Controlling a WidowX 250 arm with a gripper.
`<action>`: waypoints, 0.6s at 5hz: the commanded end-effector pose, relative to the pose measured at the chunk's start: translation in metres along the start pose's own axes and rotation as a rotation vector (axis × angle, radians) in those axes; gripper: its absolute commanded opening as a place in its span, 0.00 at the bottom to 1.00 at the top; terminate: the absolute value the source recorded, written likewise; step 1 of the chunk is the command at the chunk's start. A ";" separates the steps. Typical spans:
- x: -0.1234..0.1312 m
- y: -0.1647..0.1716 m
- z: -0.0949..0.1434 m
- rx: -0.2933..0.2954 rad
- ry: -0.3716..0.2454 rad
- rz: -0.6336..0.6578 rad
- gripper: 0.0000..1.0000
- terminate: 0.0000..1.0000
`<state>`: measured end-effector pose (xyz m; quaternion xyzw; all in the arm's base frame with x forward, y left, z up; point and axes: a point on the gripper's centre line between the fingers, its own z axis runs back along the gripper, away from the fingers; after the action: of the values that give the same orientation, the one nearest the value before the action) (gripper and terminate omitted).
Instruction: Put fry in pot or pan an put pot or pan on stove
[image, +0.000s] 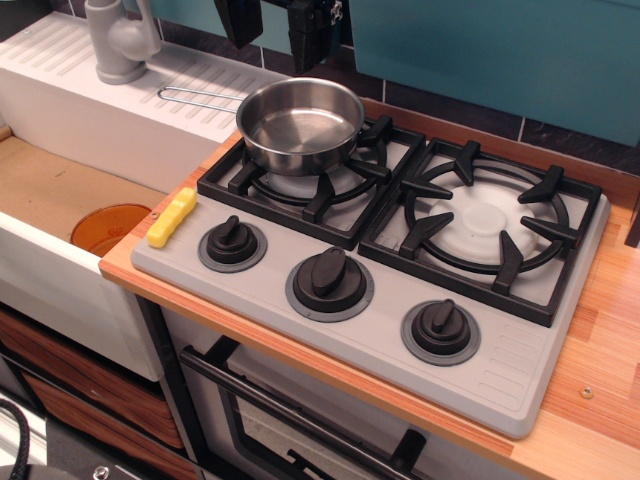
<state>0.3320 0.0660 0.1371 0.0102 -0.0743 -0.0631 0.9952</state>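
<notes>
the gripper (277, 25) hung at the top edge of the view, above and just behind the pan, its two dark fingers (240, 20) standing apart with a clear gap between them, holding nothing and touching nothing; their upper parts were cut off by the frame.

the pan (300, 125) sat on the black grate of the left burner of the stove (520, 385), empty and upright, its thin wire handle pointing left and slightly far, out over the white ribbed drainboard (60, 55). a grey faucet (118, 40) stood on that board, left of the gripper. three black knobs (329, 280) ran along the near edge of the stove.

the fry (172, 217) lay flat on the stove's near left corner, just left of the leftmost knob, well apart from the pan. its long axis ran from near-left to far-right, the far end toward the burner grate. below and left of it, an orange disc (108, 228) rested in the sink (50, 185).
</notes>
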 end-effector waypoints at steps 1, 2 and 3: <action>0.000 0.000 0.000 0.000 0.000 0.000 1.00 0.00; -0.012 0.007 -0.003 0.018 -0.017 -0.030 1.00 0.00; -0.023 0.013 -0.008 0.017 -0.032 -0.053 1.00 0.00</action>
<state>0.3097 0.0800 0.1079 0.0087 -0.0639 -0.0895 0.9939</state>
